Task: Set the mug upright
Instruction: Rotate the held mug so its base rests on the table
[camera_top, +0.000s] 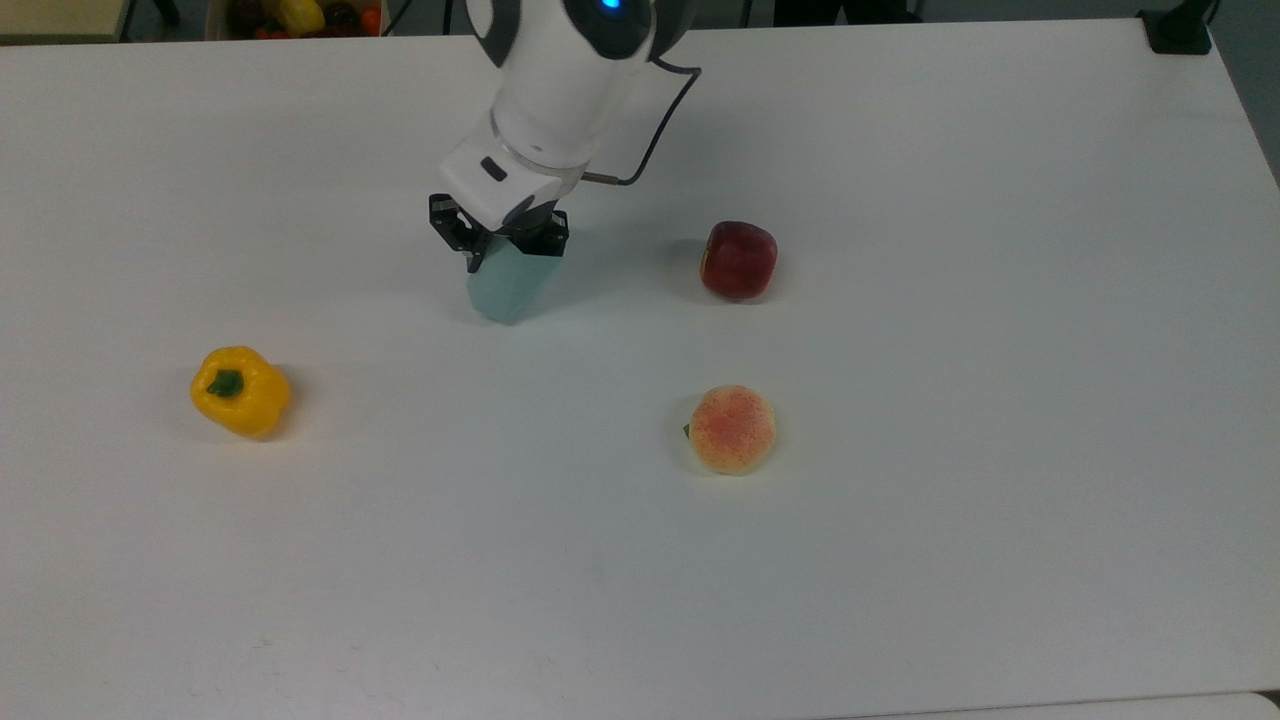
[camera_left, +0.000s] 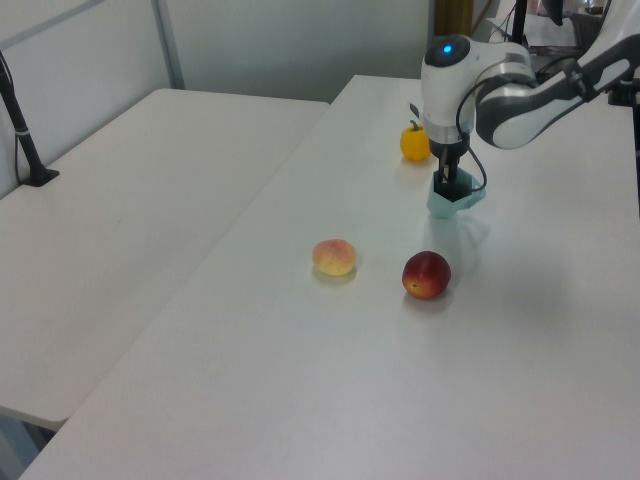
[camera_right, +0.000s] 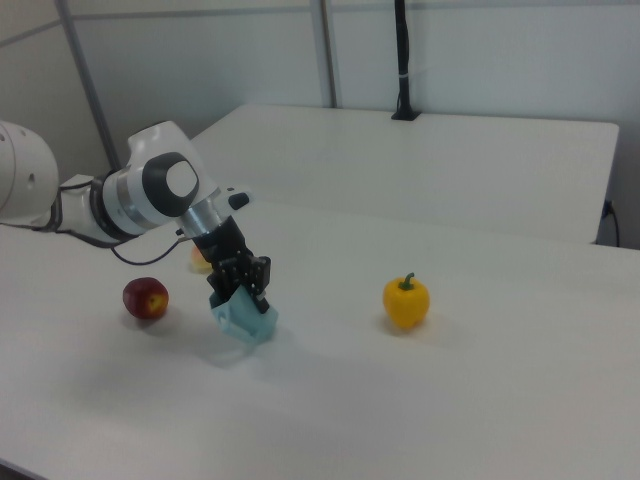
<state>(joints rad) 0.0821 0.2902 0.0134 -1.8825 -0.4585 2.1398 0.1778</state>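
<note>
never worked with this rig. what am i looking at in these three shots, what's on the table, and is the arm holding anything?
It is one white robot arm with a black two-finger gripper, filmed at one moment by three fixed cameras. The top view looks down on the table; the left view and the right view look across it from opposite sides.

On the white table are a pale blue-green faceted mug, a yellow bell pepper, a dark red apple and a peach.

The gripper is shut on the mug, gripping it at its upper end. In the right view the mug is tilted, neither flat on its side nor fully upright, with its lower end at or near the table. The three fruits sit apart from the arm, untouched.
</note>
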